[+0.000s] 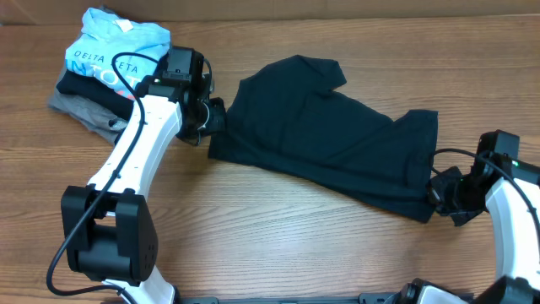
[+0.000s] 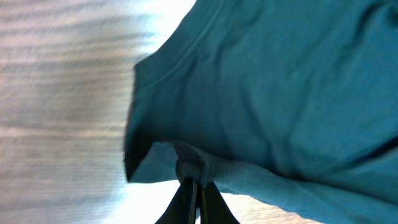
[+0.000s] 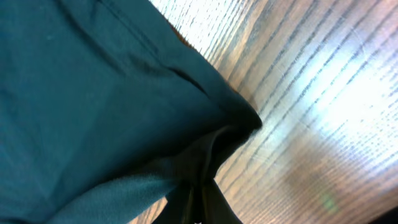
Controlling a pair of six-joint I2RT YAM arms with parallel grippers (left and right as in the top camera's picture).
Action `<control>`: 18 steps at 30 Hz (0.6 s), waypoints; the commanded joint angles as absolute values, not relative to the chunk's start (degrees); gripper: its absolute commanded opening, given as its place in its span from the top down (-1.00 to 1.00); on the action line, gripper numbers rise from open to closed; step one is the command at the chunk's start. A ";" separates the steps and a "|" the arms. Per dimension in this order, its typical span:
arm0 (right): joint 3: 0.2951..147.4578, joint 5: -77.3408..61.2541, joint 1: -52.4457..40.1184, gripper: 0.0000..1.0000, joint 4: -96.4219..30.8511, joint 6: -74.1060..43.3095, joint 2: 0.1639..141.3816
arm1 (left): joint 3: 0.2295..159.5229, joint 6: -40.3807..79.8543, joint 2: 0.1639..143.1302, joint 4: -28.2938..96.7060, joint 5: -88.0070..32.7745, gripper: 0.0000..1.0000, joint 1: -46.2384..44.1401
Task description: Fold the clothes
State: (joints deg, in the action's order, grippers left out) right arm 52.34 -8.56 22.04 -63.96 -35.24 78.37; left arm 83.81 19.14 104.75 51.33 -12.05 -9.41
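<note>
The dark navy T-shirt (image 1: 325, 135) lies spread across the middle of the wooden table, one sleeve at the top. My left gripper (image 1: 213, 118) is shut on the shirt's left edge; the left wrist view shows the closed fingers (image 2: 194, 180) pinching a bunch of fabric (image 2: 261, 93). My right gripper (image 1: 434, 192) is shut on the shirt's lower right corner; in the right wrist view the closed fingers (image 3: 199, 186) clamp the fabric (image 3: 93, 106) beside bare wood. The white logo is hidden.
A stack of clothes sits at the back left: a light blue "DELTA ZETA" shirt (image 1: 114, 46) on a black layer and a grey folded garment (image 1: 84, 110). The wooden table (image 1: 278, 236) stretches in front of the shirt.
</note>
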 commanded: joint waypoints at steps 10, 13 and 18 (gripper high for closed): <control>51.79 -6.85 22.26 0.90 -59.09 -37.39 85.01 | 83.72 18.87 103.77 42.28 -14.96 0.86 -12.05; 51.79 -6.00 22.26 0.89 -57.04 -37.39 85.06 | 83.72 18.85 103.79 40.58 -14.41 0.81 -12.80; 51.79 -6.00 22.26 0.81 -56.36 -37.39 85.06 | 83.72 18.83 103.79 41.76 -11.20 0.30 -12.75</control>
